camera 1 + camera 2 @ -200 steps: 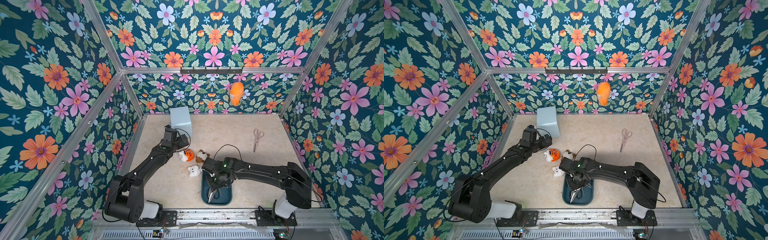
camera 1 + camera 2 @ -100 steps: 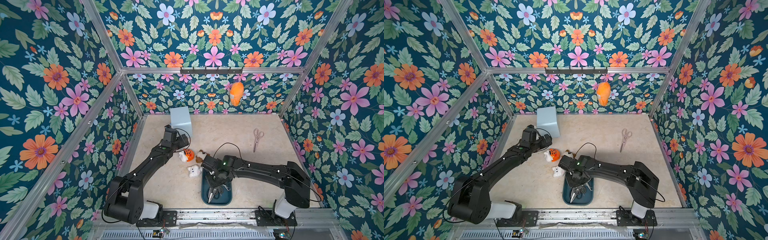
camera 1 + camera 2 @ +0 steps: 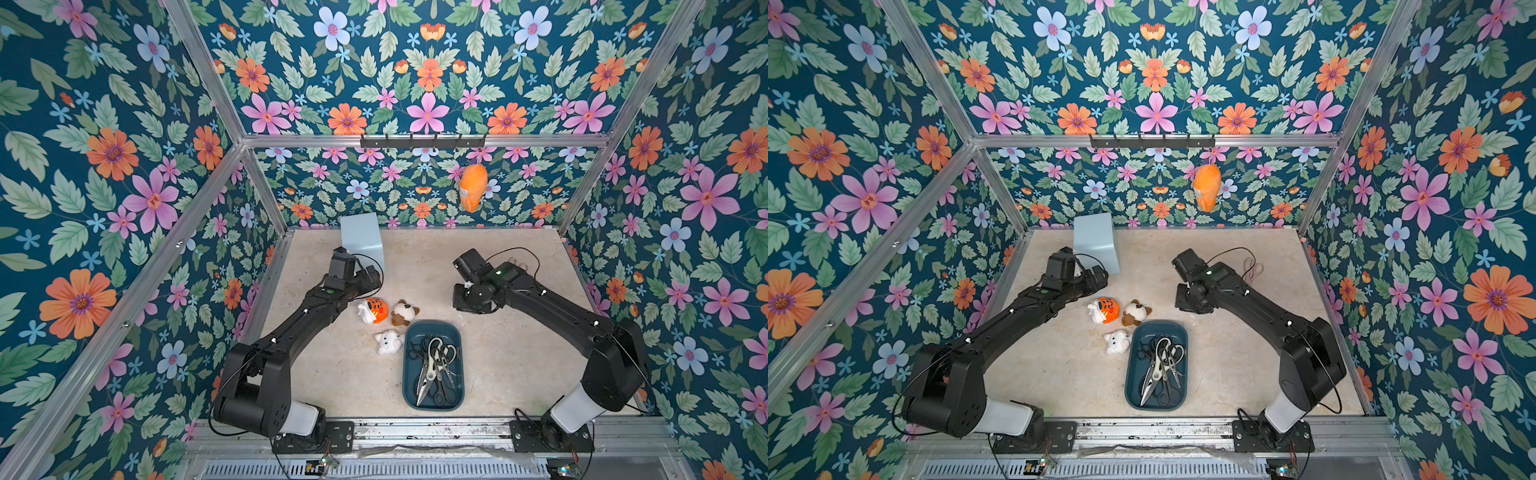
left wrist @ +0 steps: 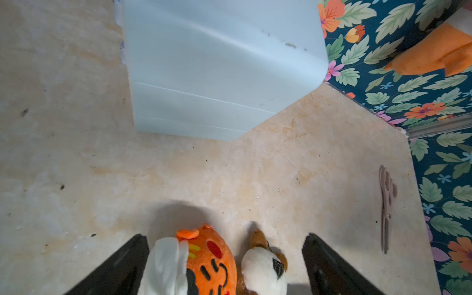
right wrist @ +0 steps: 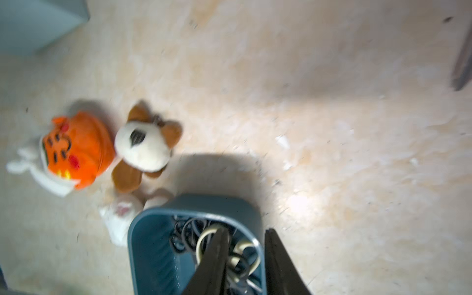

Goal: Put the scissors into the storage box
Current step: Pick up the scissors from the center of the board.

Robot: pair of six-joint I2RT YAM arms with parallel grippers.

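By the table's (image 3: 519, 374) near edge, about midway along it, the storage box (image 3: 409, 386) lies with its length running near to far. A heap of scissors (image 3: 434, 365) rests inside it, blades toward the near edge, mostly black-handled with a pale-handled pair on top. A white plush (image 3: 388, 341) sits just beside the box's far left corner. Beyond it an orange tiger plush (image 3: 374, 311) and a brown-and-white dog plush (image 3: 404, 312) lie side by side. The right tool (image 5: 245, 231) hangs above the table past the box's far end, its jaws a narrow gap apart and empty. The left tool (image 4: 224, 236) hangs over the two plushes, spread wide and gripping nothing. One pale pink pair (image 4: 385, 212) lies alone near the table's far right corner. A pale blue box (image 3: 361, 241) stands at the far left, and an orange plush (image 3: 473, 189) hangs on the back wall
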